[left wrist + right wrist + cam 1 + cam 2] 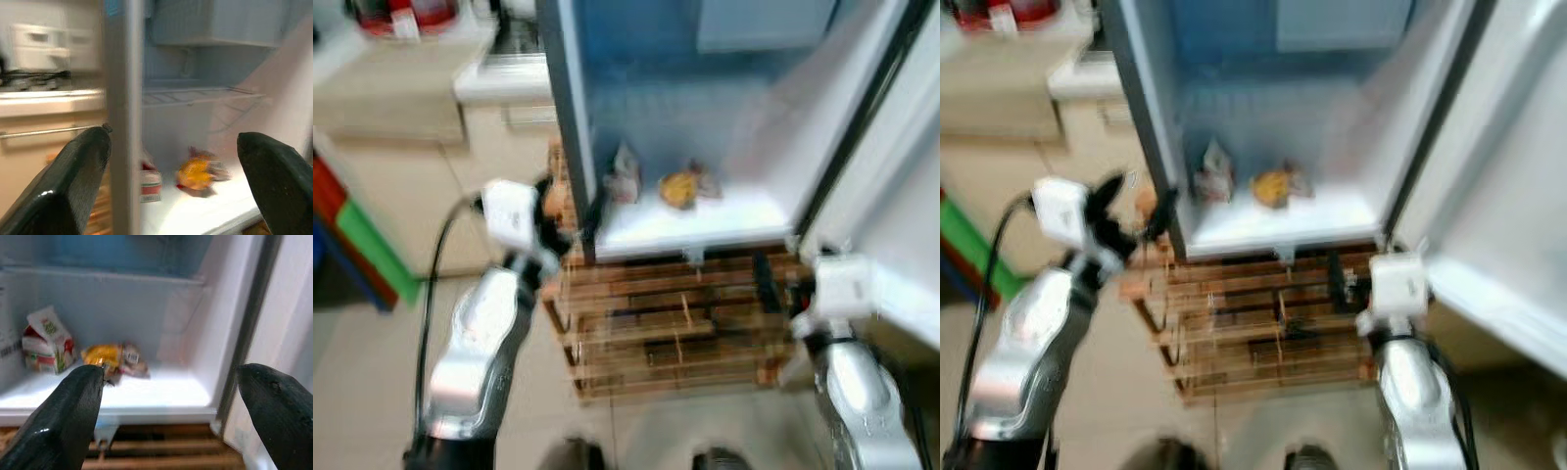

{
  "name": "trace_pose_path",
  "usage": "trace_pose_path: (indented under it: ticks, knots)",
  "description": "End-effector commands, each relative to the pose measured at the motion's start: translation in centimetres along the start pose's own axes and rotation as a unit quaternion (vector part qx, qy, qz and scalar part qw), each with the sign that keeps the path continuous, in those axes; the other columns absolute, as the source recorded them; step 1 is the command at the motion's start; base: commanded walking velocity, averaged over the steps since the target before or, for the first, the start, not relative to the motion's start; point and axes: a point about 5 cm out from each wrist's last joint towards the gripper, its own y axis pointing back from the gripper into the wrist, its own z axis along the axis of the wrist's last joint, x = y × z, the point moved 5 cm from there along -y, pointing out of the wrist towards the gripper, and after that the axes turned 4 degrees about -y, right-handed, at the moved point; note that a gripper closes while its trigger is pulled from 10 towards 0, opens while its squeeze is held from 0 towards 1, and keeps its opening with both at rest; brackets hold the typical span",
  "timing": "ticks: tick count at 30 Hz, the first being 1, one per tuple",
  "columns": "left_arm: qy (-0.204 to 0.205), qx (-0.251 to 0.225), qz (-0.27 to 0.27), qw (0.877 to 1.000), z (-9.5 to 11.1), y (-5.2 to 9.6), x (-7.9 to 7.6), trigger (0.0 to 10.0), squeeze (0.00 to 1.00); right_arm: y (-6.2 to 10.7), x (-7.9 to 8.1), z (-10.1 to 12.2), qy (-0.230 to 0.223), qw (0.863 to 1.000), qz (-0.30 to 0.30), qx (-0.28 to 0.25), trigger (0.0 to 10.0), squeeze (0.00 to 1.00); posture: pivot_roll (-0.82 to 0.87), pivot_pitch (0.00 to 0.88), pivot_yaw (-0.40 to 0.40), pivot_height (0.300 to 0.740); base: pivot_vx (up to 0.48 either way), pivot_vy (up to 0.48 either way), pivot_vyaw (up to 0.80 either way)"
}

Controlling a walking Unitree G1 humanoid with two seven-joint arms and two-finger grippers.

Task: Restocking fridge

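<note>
Head views blurred; details soft.

Landmark: fridge (773, 137), small, door (901, 196) swung open on the robot's right. It stands on a wooden pallet (675, 323) on the tiled floor (372, 362).

Contents on the fridge's bottom shelf (146, 394):
- small red-and-white carton (46, 340), upright, toward the fridge's left wall and rear.
- yellow-orange packet (110, 357), lying flat, just beside the carton toward the door side, near the middle of the shelf. Label unreadable.
- the two items are near each other but apart.
- a wire rack (195, 94) sits above them inside the fridge.

Left claw (570, 217): raised outside the fridge, at its left front edge, level with the bottom shelf. Fingers (73, 181) spread wide, nothing between them. In the left wrist view the fridge's left wall stands between the two fingers.

Right claw (171, 401): in front of the fridge's lower edge, near the door hinge side, low by the pallet top. Fingers (68, 421) spread wide, nothing held. It faces the bottom shelf; the packet lies just beyond one fingertip.

Beyond the fridge's left side: a pale counter (401, 88) with cupboards; red objects (406, 15) on top, too blurred to identify. A green and red panel (357, 240) stands further left.
</note>
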Motion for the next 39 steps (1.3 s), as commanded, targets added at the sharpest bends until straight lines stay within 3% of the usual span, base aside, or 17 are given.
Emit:
trace_pose_path:
  ticks: [1, 10, 14, 15, 18, 19, 20, 21, 22, 23, 24, 25, 26, 27, 30, 34, 39]
  knots:
    - [0.003, -0.013, -0.013, 1.000, 1.2, -0.1, -0.8, 10.0, 0.00, 0.1, -0.5, -0.8, -0.005, 1.000, -0.007, 0.016, 10.0, 0.00, -0.09, 0.007, 0.060, 0.740, 0.000, -0.480, 0.00]
    - [0.006, -0.007, -0.038, 0.999, 1.5, -0.6, -1.5, 10.0, 0.00, 0.4, -0.8, -2.4, -0.020, 0.999, -0.014, 0.040, 10.0, 0.00, -0.12, 0.000, 0.096, 0.740, 0.000, -0.427, 0.00]
    - [-0.017, 0.051, -0.027, 0.998, -1.2, -1.4, -0.1, 10.0, 0.00, 3.5, -2.7, -9.0, -0.013, 0.982, -0.018, 0.185, 10.0, 0.00, -0.15, 0.000, 0.109, 0.740, 0.000, 0.000, 0.00]
    - [-0.017, 0.051, -0.027, 0.998, -1.2, -1.4, -0.1, 10.0, 0.00, 3.5, -2.7, -9.0, -0.013, 0.982, -0.018, 0.185, 10.0, 0.00, -0.15, 0.000, 0.109, 0.740, 0.000, 0.000, 0.00]
    - [-0.039, 0.152, 0.011, 0.988, -5.5, -1.5, 2.8, 10.0, 0.00, 7.0, -6.5, -13.9, 0.004, 0.948, -0.084, 0.306, 10.0, 0.00, -0.17, 0.000, 0.114, 0.740, 0.000, 0.000, 0.00]
    - [-0.039, 0.152, 0.011, 0.988, -5.5, -1.5, 2.8, 10.0, 0.00, 7.0, -6.5, -13.9, 0.004, 0.948, -0.084, 0.306, 10.0, 0.00, -0.17, 0.000, 0.114, 0.740, 0.000, 0.000, 0.00]
    - [-0.076, 0.237, 0.023, 0.968, -8.7, -0.9, 4.3, 10.0, 0.00, 9.4, -10.3, -15.9, 0.028, 0.919, -0.158, 0.359, 10.0, 0.00, -0.17, 0.000, 0.115, 0.740, 0.000, 0.000, 0.00]
    - [-0.083, 0.271, 0.013, 0.959, -10.1, -0.4, 4.4, 10.0, 0.00, 10.4, -12.3, -16.3, 0.043, 0.906, -0.195, 0.373, 10.0, 0.00, -0.17, 0.000, 0.119, 0.740, 0.000, 0.000, 0.00]
    - [-0.083, 0.271, 0.013, 0.959, -10.1, -0.4, 4.4, 10.0, 0.00, 10.4, -12.3, -16.3, 0.043, 0.906, -0.195, 0.373, 10.0, 0.00, -0.17, 0.000, 0.119, 0.740, 0.000, 0.000, 0.00]
    - [-0.091, 0.298, 0.006, 0.950, -11.4, 0.1, 4.6, 10.0, 0.00, 11.0, -14.4, -16.1, 0.061, 0.894, -0.234, 0.377, 10.0, 0.00, -0.18, 0.000, 0.124, 0.740, 0.000, 0.000, 0.00]
    - [-0.102, 0.334, -0.003, 0.937, -13.4, 1.0, 4.9, 10.0, 0.00, 11.4, -18.5, -14.6, 0.093, 0.876, -0.306, 0.361, 10.0, 0.00, -0.19, 0.000, 0.130, 0.740, 0.000, 0.000, 0.00]
    - [-0.102, 0.334, -0.003, 0.937, -13.4, 1.0, 4.9, 10.0, 0.00, 11.4, -18.5, -14.6, 0.093, 0.876, -0.306, 0.361, 10.0, 0.00, -0.19, 0.000, 0.130, 0.740, 0.000, 0.000, 0.00]
    - [-0.108, 0.356, 0.000, 0.928, -14.4, 1.6, 5.1, 10.0, 0.00, 11.4, -21.2, -12.9, 0.130, 0.864, -0.348, 0.342, 10.0, 0.00, -0.19, 0.000, 0.131, 0.740, 0.000, 0.000, 0.00]
    - [-0.110, 0.363, 0.001, 0.925, -14.8, 1.9, 5.2, 10.0, 0.00, 11.1, -22.7, -11.8, 0.151, 0.859, -0.364, 0.327, 10.0, 0.00, -0.19, 0.000, 0.131, 0.740, 0.000, 0.000, 0.00]
    - [-0.121, 0.375, -0.009, 0.919, -15.4, 2.2, 5.2, 10.0, 0.00, 10.2, -24.0, -10.0, 0.182, 0.858, -0.373, 0.304, 10.0, 0.00, -0.19, 0.000, 0.133, 0.740, 0.000, 0.000, 0.00]
    - [-0.133, 0.430, -0.063, 0.891, -17.6, 4.2, 4.3, 10.0, 0.00, 6.6, -27.1, -4.4, 0.270, 0.853, -0.382, 0.231, 10.0, 0.00, -0.18, 0.000, 0.133, 0.740, 0.000, 0.000, 0.00]
    - [-0.138, 0.454, -0.075, 0.877, -18.8, 5.4, 4.3, 10.0, 0.00, 5.5, -29.0, -2.2, 0.279, 0.844, -0.406, 0.211, 10.0, 0.00, -0.16, 0.000, 0.121, 0.740, 0.000, 0.000, 0.00]
